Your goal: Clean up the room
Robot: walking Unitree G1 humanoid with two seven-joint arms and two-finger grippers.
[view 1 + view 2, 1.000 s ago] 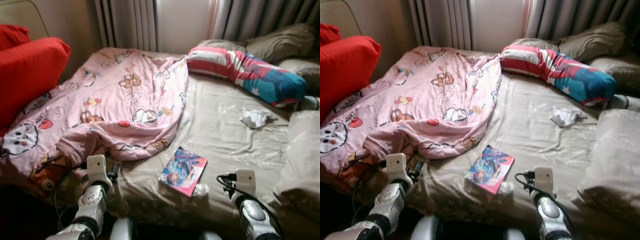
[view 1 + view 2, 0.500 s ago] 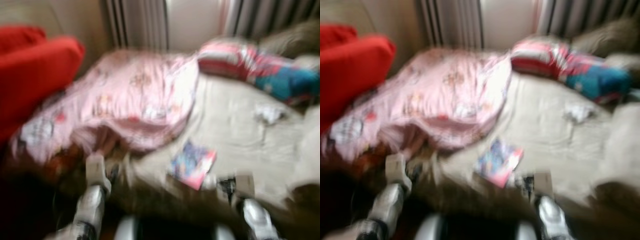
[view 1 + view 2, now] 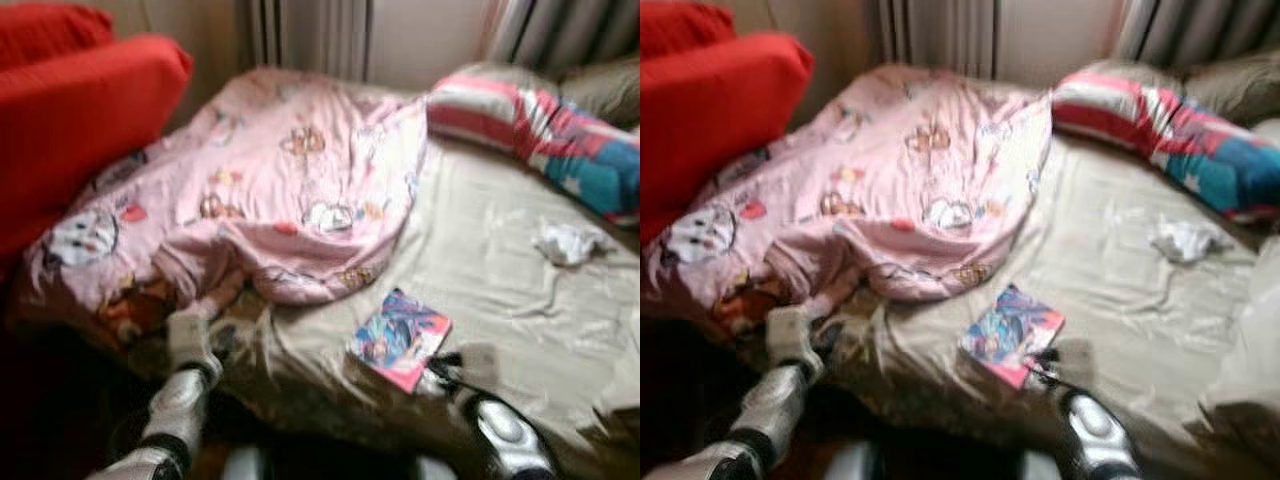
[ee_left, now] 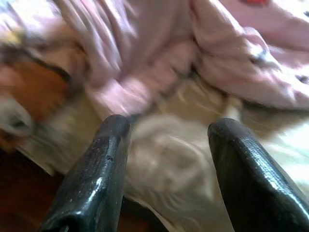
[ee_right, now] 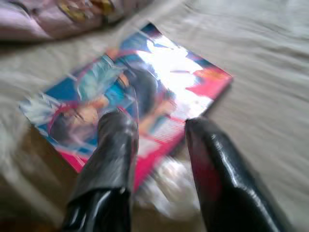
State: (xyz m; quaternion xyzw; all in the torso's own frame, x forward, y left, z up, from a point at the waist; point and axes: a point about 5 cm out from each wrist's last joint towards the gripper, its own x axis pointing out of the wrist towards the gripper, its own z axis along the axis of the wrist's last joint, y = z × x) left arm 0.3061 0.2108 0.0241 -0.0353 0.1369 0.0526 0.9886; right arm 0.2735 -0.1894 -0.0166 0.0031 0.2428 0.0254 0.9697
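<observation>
A colourful glossy book (image 3: 400,338) lies flat on the beige bed sheet (image 3: 500,260) near the bed's front edge. My right gripper (image 5: 157,128) is open and hovers just over the book's near corner (image 5: 145,92), beside a clear crumpled wrapper (image 5: 169,186). A pink cartoon blanket (image 3: 280,180) is bunched over the bed's left half. My left gripper (image 4: 166,130) is open, at the blanket's front fold (image 4: 159,63) by the bed edge. A crumpled white cloth (image 3: 568,242) lies on the sheet at the right.
A red cushion (image 3: 80,110) rises at the left. A striped red, white and blue pillow (image 3: 540,120) lies at the head of the bed, below grey curtains (image 3: 1200,30). A pale pillow edge (image 3: 1255,350) sits at the right.
The camera has swung left and forward, so the whole scene has shifted right. My right gripper now sits closer to the book's near corner. The bed's things lie where they were.
</observation>
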